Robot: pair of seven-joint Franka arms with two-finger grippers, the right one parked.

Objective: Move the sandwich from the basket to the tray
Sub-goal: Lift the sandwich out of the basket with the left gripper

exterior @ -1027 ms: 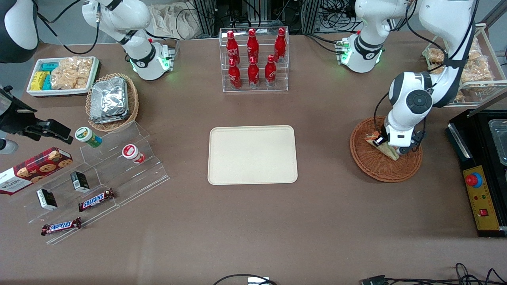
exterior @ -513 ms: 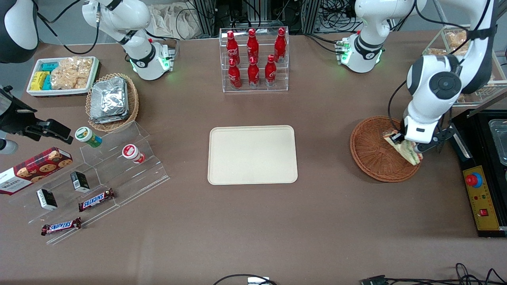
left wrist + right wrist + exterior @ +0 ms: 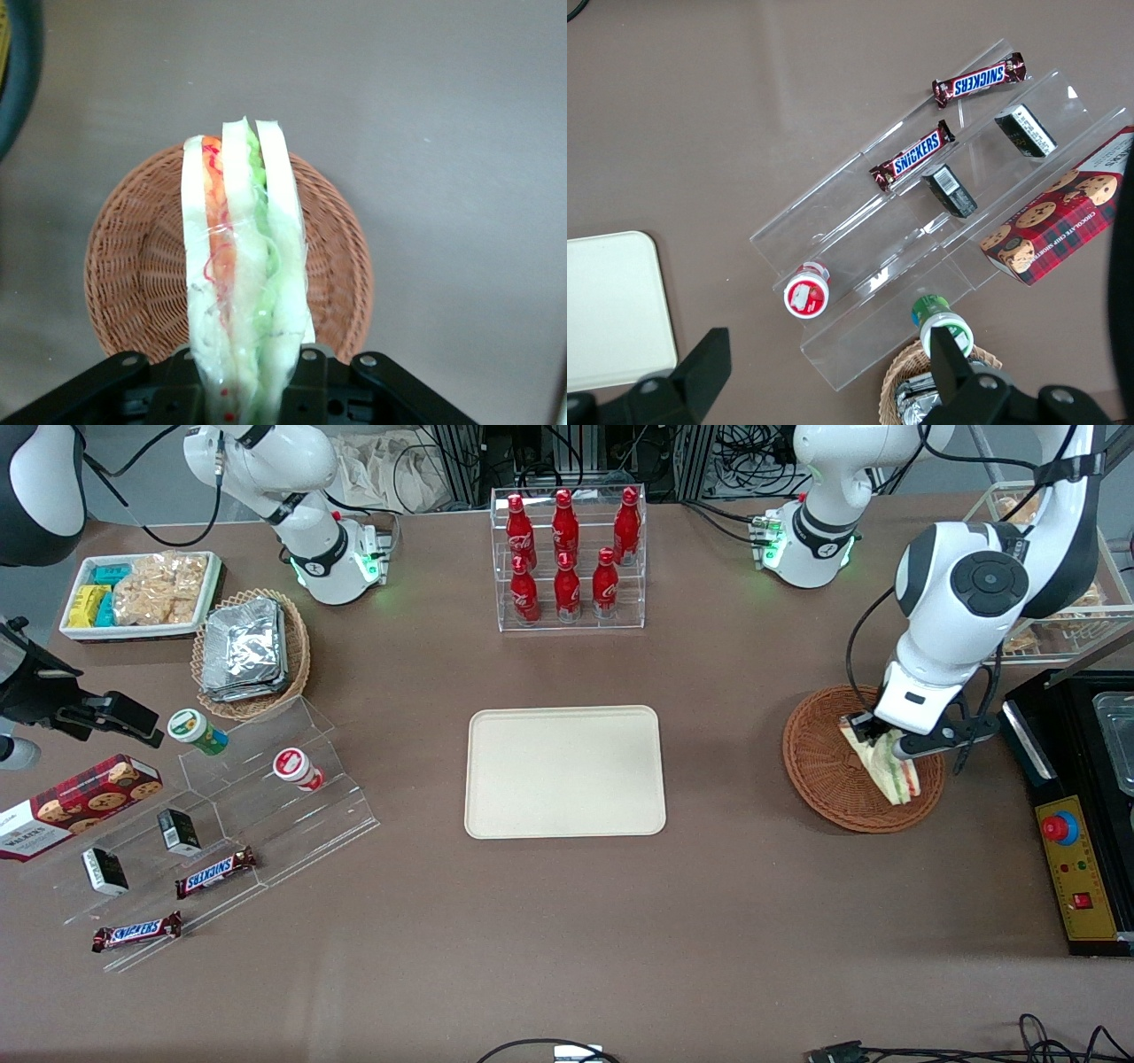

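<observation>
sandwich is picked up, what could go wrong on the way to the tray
The gripper holds the sandwich above the basket by one end only, so most of it hangs free. It could swing or slip out of the slick clear wrap during the carry. The bread is soft, so a tighter squeeze may crush it. The tray lies well toward the parked arm's end from here; a drop on the way would land it on the bare table.

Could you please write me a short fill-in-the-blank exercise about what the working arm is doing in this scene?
1. The tool is shut on the ____.
2. The sandwich hangs above the woven ____.
3. The cream tray holds ____ so far.

Missing words: sandwich; basket; nothing
</observation>
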